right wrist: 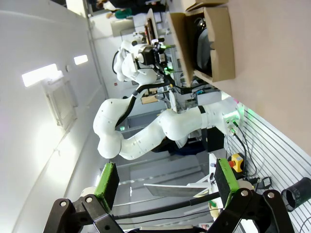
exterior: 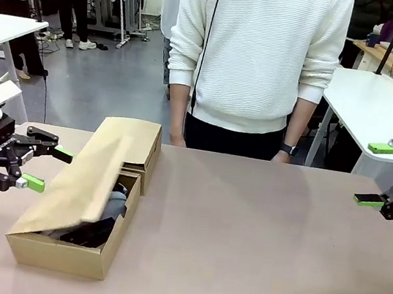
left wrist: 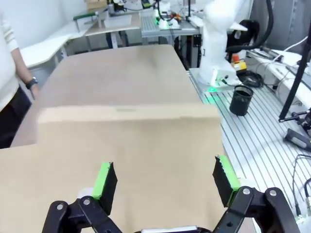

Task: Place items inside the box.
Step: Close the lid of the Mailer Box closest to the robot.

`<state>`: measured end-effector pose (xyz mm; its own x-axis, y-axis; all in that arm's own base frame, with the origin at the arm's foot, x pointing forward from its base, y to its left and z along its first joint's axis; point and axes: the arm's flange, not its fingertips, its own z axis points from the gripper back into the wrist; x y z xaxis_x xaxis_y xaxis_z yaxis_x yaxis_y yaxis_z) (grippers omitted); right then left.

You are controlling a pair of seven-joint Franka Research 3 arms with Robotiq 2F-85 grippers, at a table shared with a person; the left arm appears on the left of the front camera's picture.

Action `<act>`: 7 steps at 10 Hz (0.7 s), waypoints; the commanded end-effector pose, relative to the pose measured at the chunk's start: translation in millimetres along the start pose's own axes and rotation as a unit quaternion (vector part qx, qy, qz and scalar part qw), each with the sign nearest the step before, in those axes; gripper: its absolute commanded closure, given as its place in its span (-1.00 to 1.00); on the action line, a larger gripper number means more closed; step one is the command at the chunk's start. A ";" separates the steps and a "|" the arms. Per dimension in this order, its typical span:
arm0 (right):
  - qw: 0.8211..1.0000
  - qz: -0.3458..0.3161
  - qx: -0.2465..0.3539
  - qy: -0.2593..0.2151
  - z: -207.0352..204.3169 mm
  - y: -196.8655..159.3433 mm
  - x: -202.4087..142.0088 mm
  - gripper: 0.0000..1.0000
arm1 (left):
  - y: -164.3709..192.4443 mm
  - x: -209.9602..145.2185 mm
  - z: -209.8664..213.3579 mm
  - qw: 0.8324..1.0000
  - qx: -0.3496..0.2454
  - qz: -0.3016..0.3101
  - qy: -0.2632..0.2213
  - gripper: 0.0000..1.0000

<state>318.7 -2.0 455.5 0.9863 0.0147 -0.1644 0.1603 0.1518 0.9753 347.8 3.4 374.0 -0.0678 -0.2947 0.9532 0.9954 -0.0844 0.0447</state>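
Note:
Two brown cardboard boxes lie end to end on the table's left side, one flap lid slanting down over the near one. Dark items, one grey, show in the gap under the flap; I cannot tell them apart. My left gripper hovers open just left of the flap, nothing between its fingers. In the left wrist view the left gripper spreads open above the flap. My right gripper hangs open at the far right, well away from the boxes. From the right wrist view the right gripper is open and the boxes lie far off.
A person in a white sweater stands at the far edge, hands down by the table rim. The tabletop is bare from the middle to the right. Another white table stands behind on the right.

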 end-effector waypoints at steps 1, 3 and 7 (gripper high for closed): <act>1.000 -0.001 0.000 0.004 2.9 2.9 -0.3 -1.00 | -49.1 1.0 -22.1 0.998 0.050 0.000 -0.023 -1.00; 1.000 -0.001 0.000 0.004 2.9 2.9 -0.3 -1.00 | 1.8 0.5 4.9 1.000 0.016 0.001 -0.008 -1.00; 1.000 -0.001 0.000 0.004 2.9 2.9 -0.3 -1.00 | -1.3 -8.2 -25.6 0.995 0.086 0.002 -0.045 -1.00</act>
<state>318.7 -2.1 455.5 0.9863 0.0146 -0.1643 0.1602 0.1518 0.9753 360.2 4.7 373.5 -0.0411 -0.2363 0.9708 0.9986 0.0223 0.0477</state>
